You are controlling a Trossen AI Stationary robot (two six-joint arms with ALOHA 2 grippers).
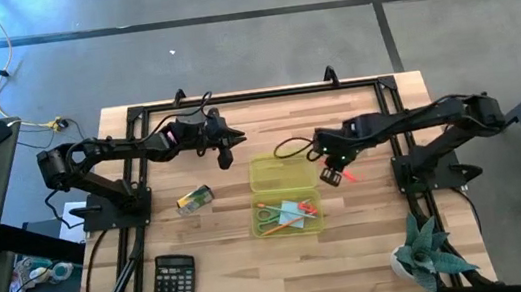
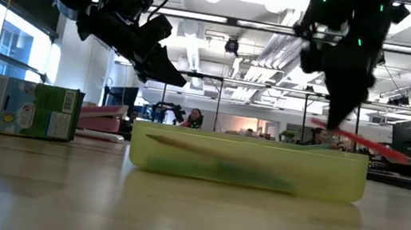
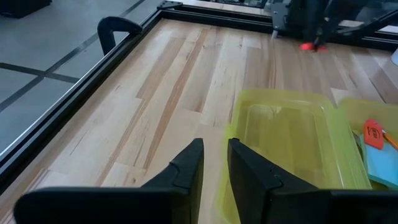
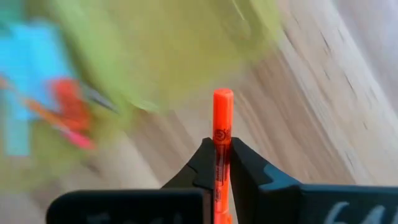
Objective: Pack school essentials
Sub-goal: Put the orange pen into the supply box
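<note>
The translucent yellow-green case (image 1: 284, 195) lies open on the table in two halves. The near half holds the light-blue note pad (image 1: 289, 210), an orange pencil (image 1: 296, 223) and the green-handled scissors (image 1: 267, 213). The far half (image 3: 283, 134) shows nothing inside. The small crayon box (image 1: 194, 200) lies flat to the left of the case. My right gripper (image 1: 332, 170) hovers beside the case's right edge, shut on an orange-red marker (image 4: 222, 118). My left gripper (image 1: 223, 147) hangs above the table left of the far half, its fingers (image 3: 249, 171) a narrow gap apart, holding nothing. My right gripper pinches the orange-red marker's barrel (image 4: 221, 152) between its two fingers. One end (image 4: 222, 96) sticks out past the fingertips. The gripper comes from above, and the marker (image 2: 367, 143) is lifted clear of the table, slanting slightly, to the right of the case.
A calculator (image 1: 173, 280) lies near the table's near-left corner and a potted plant (image 1: 426, 255) stands at the near-right. A black frame (image 1: 254, 96) runs along the far edge and sides. Bare wood lies near the case's front.
</note>
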